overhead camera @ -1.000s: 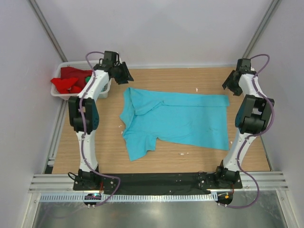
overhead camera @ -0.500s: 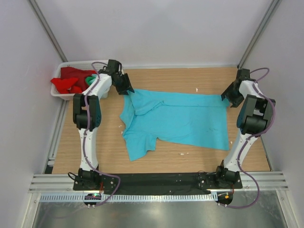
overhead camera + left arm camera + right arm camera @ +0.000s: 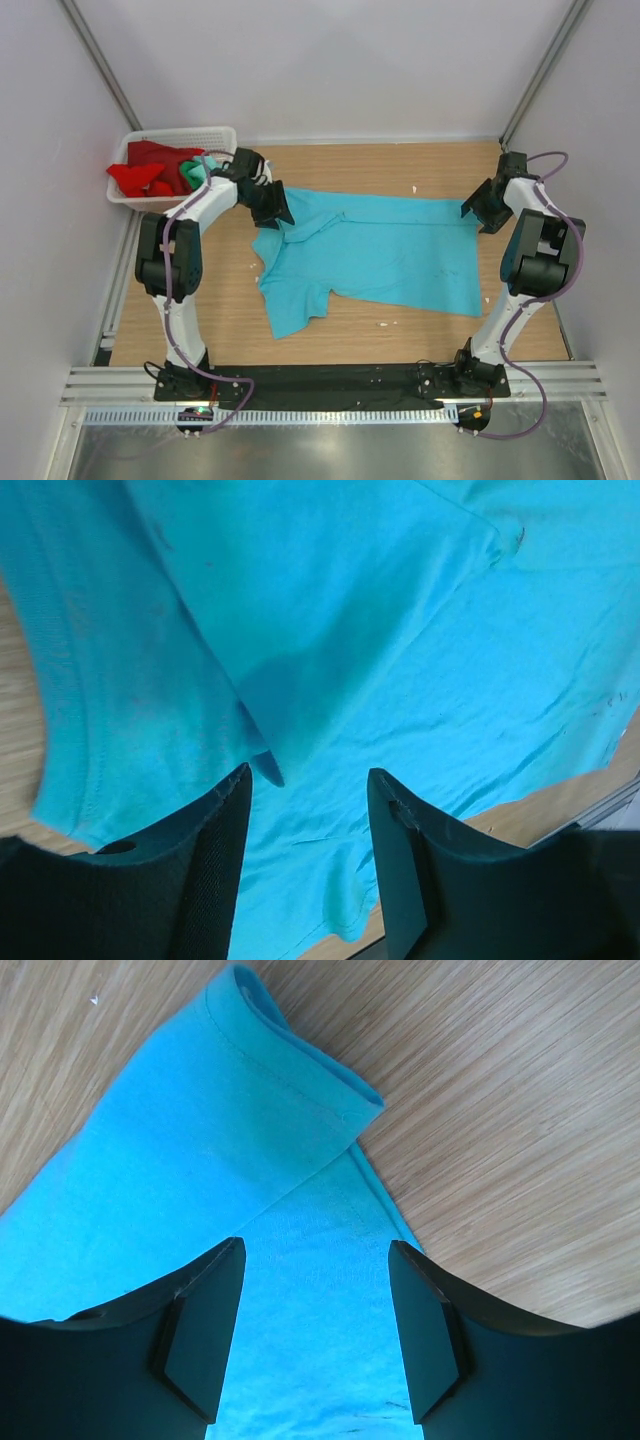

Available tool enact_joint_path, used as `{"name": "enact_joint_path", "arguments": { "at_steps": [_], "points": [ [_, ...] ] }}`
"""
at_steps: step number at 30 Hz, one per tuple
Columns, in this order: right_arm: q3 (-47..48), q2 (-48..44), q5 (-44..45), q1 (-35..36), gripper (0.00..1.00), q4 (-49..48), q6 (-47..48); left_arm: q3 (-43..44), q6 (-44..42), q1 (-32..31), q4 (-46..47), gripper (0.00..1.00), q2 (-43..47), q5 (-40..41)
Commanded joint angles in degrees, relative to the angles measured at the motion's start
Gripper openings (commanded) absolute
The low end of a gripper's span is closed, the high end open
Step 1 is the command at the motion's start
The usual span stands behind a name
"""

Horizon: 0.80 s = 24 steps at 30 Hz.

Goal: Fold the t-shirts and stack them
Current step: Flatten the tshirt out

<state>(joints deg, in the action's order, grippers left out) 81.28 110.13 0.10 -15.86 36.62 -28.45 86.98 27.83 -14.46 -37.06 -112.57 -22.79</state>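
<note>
Top external | left pincer point(image 3: 275, 210) spread | right pincer point(image 3: 475, 212) spread | both over turquoise t-shirt point(image 3: 390, 255)

A turquoise t-shirt point(image 3: 390, 255) lies spread across the middle of a light wooden table point(image 3: 400, 340), collar to the left and one sleeve pointing toward the near edge; its far right corner is doubled over on itself. A white mesh basket point(image 3: 225, 135) sits at the far left corner. Small white specks point(image 3: 383, 323) dot the bare wood, and a black mounting strip point(image 3: 330, 378) runs along the near edge.
</note>
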Motion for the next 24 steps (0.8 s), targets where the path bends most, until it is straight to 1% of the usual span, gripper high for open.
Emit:
{"name": "enact_joint_path", "arguments": {
  "at_steps": [1,5,12,17,21,24],
  "points": [
    [-0.50,-3.69,-1.77,-0.05,0.65,-1.29,0.67,-0.76,-2.34,-1.62,4.19,0.51,0.16,-3.49],
    [0.29,-4.13,-1.59,-0.05,0.65,-0.76,1.38,-0.67,-2.79,-2.50,3.22,0.49,-0.28,-1.66],
    [-0.06,-4.13,-2.30,-0.05,0.65,-1.38,1.29,-0.76,-4.98,-2.86,1.29,0.52,-0.10,1.25],
    [-0.59,-4.31,-2.47,-0.05,0.64,-1.29,1.38,-2.69,-6.74,-3.12,0.85,0.54,2.27,4.15],
    [-0.68,-4.48,-2.47,-0.05,0.65,-1.29,1.47,-4.54,-6.65,-3.12,2.16,0.56,2.45,2.49],
    [-0.77,-4.48,-2.56,-0.05,0.64,-1.38,1.64,-5.06,-6.65,-3.12,3.83,0.54,1.66,0.11]
  ]
}}
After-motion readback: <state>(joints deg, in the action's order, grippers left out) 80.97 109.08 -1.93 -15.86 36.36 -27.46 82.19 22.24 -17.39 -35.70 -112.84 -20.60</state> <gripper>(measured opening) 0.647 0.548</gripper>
